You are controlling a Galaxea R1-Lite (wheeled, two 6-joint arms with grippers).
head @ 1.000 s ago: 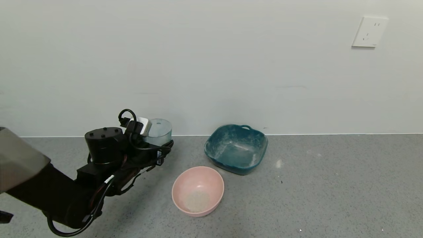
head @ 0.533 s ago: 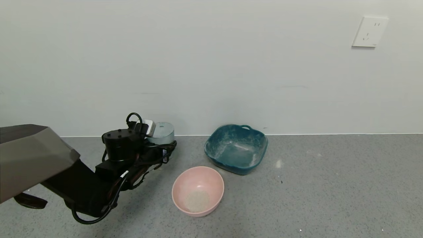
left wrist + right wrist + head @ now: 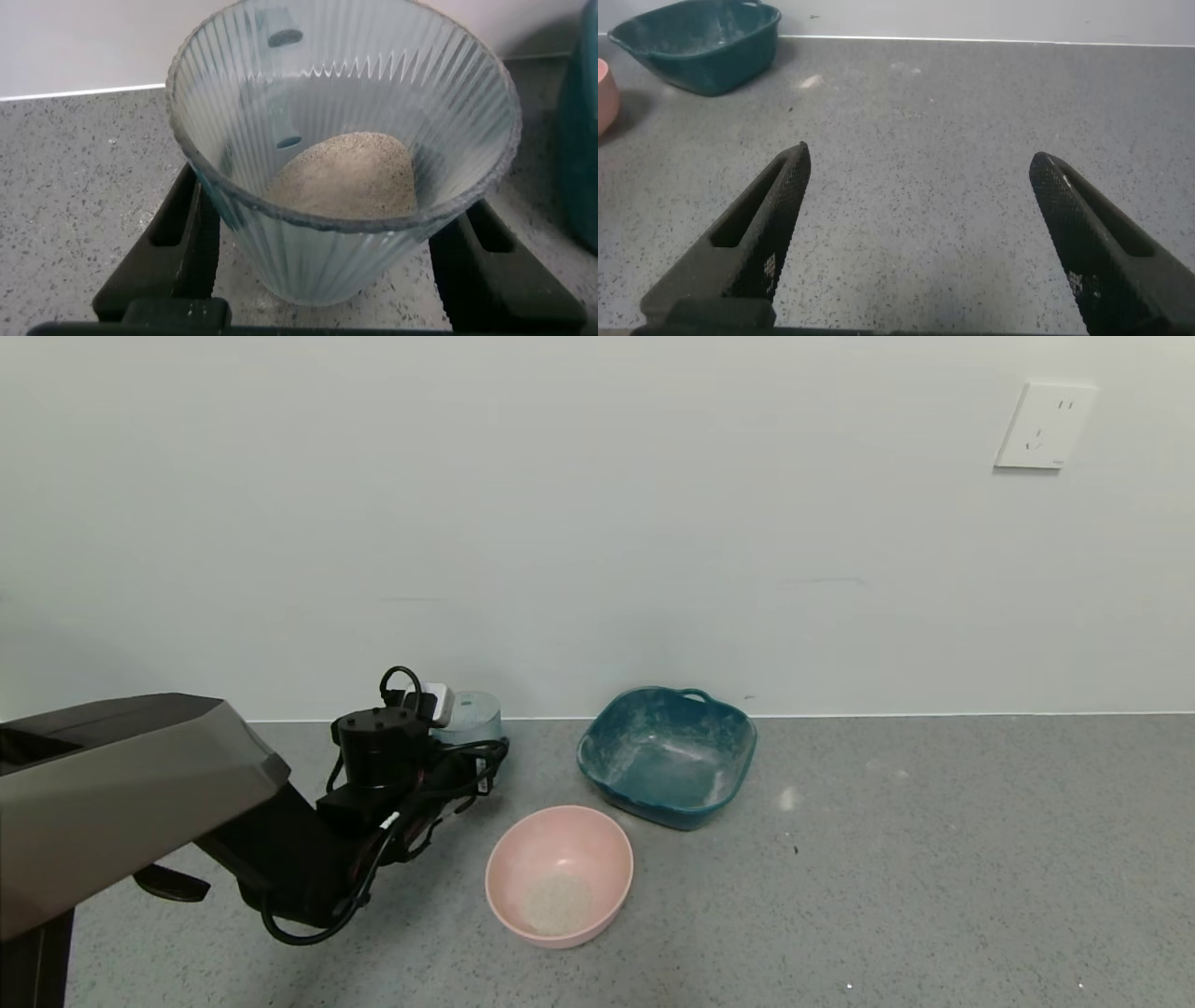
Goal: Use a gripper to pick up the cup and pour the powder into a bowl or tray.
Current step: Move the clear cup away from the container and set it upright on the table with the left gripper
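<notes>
I had the left gripper (image 3: 341, 271) clamped low around the cup (image 3: 344, 140) near the wall, left of the pink bowl (image 3: 559, 875) — light, ribbed, likely thin plastic, powder (image 3: 346, 177) loose inside; I judged a gentle squeeze enough.

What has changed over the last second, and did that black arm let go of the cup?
The left gripper has carried the cup lower and slightly rightward, toward the counter by the wall. It remains shut on the cup, which still has powder inside. The pink bowl, with its own powder patch, and the teal dish stayed put.
</notes>
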